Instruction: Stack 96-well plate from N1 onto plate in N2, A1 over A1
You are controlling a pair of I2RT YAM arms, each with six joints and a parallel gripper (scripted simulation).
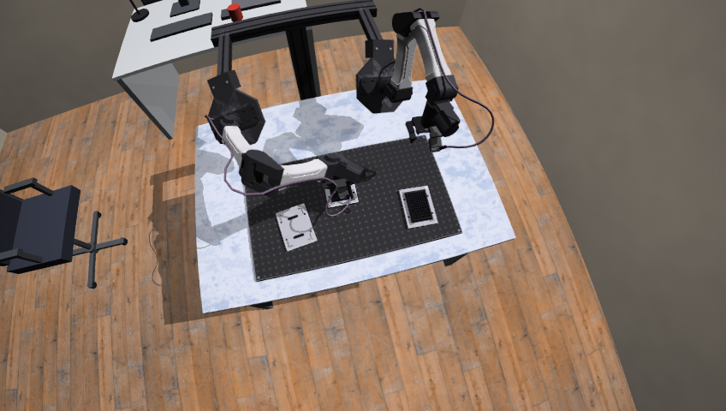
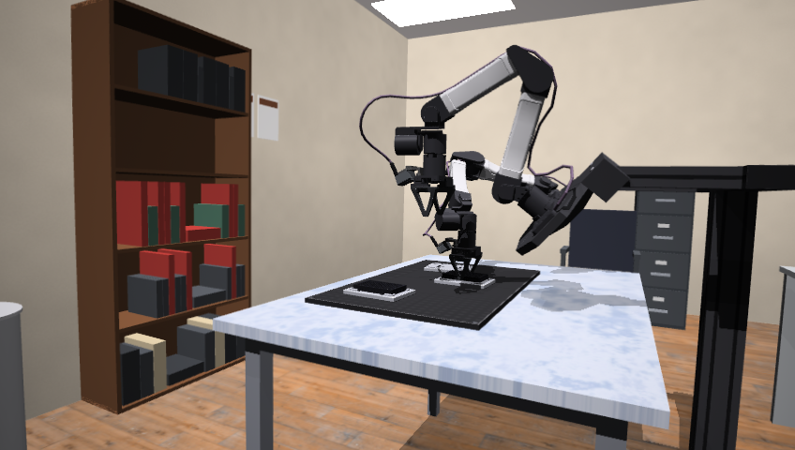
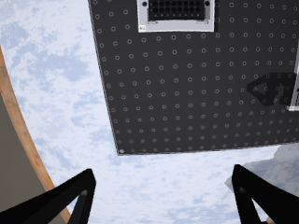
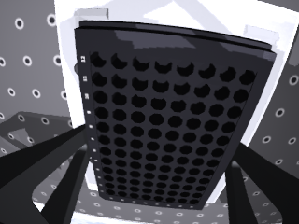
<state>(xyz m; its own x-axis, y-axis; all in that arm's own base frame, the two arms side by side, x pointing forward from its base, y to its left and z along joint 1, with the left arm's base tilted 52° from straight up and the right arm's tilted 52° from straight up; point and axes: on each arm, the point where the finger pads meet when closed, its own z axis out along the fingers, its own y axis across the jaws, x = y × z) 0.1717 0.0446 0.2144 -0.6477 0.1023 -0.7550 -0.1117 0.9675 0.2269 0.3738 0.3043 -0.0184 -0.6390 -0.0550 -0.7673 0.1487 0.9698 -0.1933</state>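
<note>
1. Right gripper (image 1: 340, 195) (image 2: 466, 273) (image 4: 161, 140) clamped across 96-well plate (image 2: 471, 277) (image 4: 156, 112) at middle nest (image 1: 342, 205) (image 2: 446, 281) (image 3: 293, 103) (image 4: 66, 39) – can't tell if fully seated
2. N2 (image 1: 422, 224) (image 2: 390, 299) (image 3: 177, 26) holds lower plate (image 1: 418, 205) (image 2: 379, 287) (image 3: 177, 9), nothing stacked on it
3. Left gripper (image 1: 424, 143) (image 2: 432, 212) (image 3: 163, 170) released, raised near mat (image 1: 356, 239) (image 2: 401, 307) (image 3: 187, 93) corner
4. Rightmost nest (image 1: 296, 229) – bare, slots showing

top cam: way up high, tilted down over whole table (image 1: 229, 297) (image 2: 558, 348) (image 3: 51, 93). exterior: off left arm's end, just above tabletop, looking across; both share board (image 1: 356, 239) (image 2: 446, 313) (image 3: 163, 93) (image 4: 28, 42). left wrist: looks down at board corner. right wrist: super close over well plate (image 1: 350, 193) (image 2: 467, 276) (image 4: 159, 114).
</note>
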